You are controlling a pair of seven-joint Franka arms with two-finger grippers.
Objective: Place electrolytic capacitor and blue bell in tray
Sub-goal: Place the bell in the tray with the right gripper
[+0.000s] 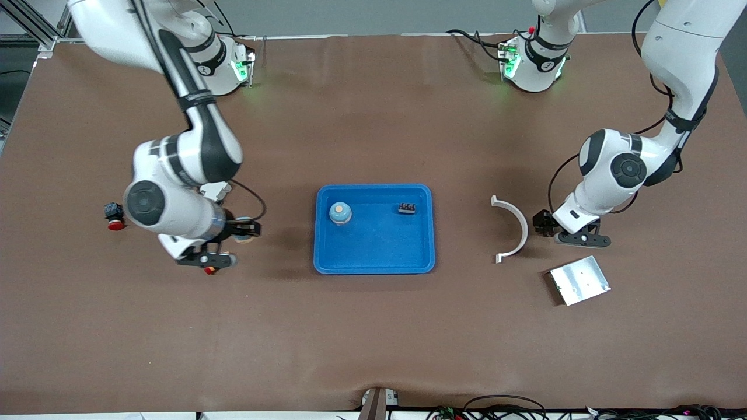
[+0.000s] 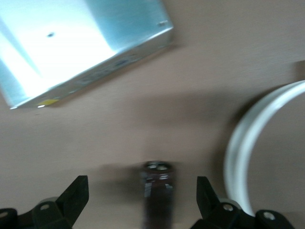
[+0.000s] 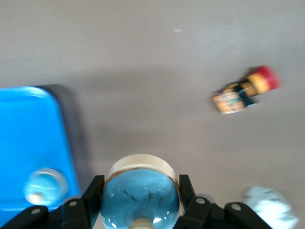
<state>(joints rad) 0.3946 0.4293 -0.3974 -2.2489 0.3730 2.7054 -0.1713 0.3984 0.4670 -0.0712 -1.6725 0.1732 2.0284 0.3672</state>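
**Mostly a question of slips: one round thing gripped, one round thing not yet gripped**

Right now the right pincer (image 3: 139,183) is clamped on the blue bell (image 3: 139,202), fingers pressed to either side of its glossy dome. It hangs over the desk (image 1: 373,338) just beside the tray (image 1: 379,248), toward the right arm's end. The dome is smooth and curved, so I judge the grip shallow. A jolt on the way across could let the bell squirt out and land short of the rim.

The tray holds a round blue domed piece (image 1: 340,213) and a small black component (image 1: 407,207). A bell set down on either could tip or roll off it.

The left pincer (image 2: 141,183) is spread wide and holds nothing. It sits low over the desk between a white curved piece (image 1: 516,227) and a silver plate (image 1: 579,280). A dark cylinder, probably the electrolytic capacitor (image 2: 157,191), lies on the desk between its fingers, nearer one finger than the other. If they close like this, the first finger to touch may roll the cylinder away. The white curve is near that finger and could get nudged too.

Both arms reaching the tray together would risk a collision.
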